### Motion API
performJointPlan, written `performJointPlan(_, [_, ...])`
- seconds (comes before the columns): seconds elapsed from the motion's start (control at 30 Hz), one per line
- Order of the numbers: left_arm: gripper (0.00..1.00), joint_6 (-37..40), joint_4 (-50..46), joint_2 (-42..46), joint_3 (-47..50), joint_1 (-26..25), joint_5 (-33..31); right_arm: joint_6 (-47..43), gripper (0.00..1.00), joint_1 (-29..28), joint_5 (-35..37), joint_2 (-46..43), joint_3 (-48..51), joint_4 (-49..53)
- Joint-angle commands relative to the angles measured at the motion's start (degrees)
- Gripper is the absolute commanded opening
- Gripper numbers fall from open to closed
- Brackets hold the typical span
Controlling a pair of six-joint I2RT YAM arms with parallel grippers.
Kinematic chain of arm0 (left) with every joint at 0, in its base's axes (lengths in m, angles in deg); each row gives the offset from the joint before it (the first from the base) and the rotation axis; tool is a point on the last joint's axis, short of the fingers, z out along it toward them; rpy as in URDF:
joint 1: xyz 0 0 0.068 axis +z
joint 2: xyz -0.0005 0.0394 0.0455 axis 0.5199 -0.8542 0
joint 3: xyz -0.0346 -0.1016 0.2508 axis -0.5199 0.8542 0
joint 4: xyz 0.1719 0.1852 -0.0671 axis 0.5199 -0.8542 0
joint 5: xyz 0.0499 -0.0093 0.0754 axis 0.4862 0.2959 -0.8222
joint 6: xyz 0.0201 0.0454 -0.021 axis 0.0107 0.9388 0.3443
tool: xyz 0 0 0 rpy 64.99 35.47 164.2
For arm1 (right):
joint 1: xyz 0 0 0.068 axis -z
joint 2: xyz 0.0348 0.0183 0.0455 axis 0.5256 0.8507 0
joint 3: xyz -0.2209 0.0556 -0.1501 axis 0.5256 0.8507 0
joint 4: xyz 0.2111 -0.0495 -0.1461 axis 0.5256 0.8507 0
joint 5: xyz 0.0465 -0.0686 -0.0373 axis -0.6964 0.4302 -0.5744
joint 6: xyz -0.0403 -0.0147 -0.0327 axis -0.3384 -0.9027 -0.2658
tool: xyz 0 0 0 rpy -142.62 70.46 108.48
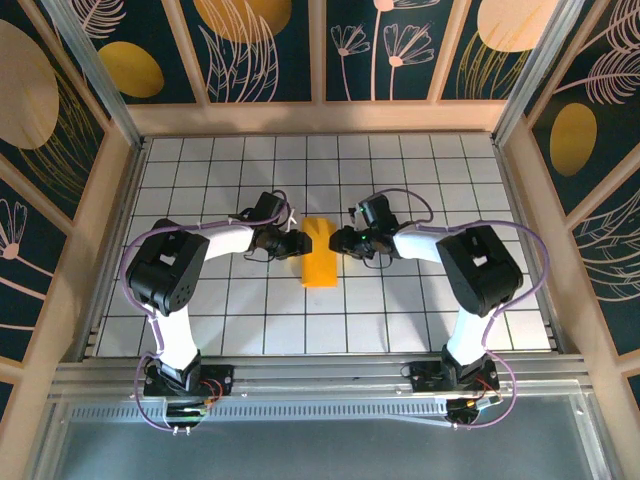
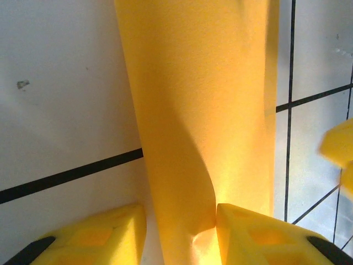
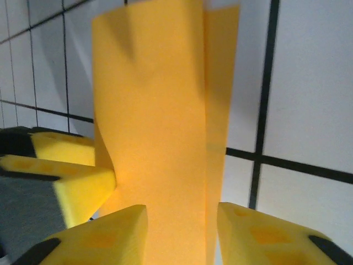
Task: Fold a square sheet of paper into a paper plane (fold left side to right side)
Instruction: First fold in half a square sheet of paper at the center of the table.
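Top external shows you the sheet of paper [image 1: 321,255] as a narrow folded strip on the tiled table [image 1: 200,310]. Its long axis runs from upper to lower frame, leaning a little left at the top. The left gripper [image 1: 295,243] meets its left edge and the right gripper [image 1: 341,241] its right edge, both level with the strip's upper half, so neither arm is nearer. In the left wrist view your fingers [image 2: 110,234] stand apart with the paper rising through the gap. A raised flap curls up against the right-hand pad, but nothing is pinched. The right wrist view is the same: fingers [image 3: 265,237] spread, paper running up between them, the other arm's yellow pads at left. For the left-to-right fold, the left side already lies folded over to the right.
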Motion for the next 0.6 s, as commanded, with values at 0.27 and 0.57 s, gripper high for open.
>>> performJointPlan(0.27, [0.39,4.7,-7.8,-5.2,-2.9,-1.5,-4.6,-3.8,0.47,5.4,8.5,-11.6,4.8,4.1])
performJointPlan(0.57, [0.39,7.7,-11.6,-7.0,-5.5,-1.6,-5.7,-3.8,0.47,5.7,7.7,-11.6,5.3,3.6])
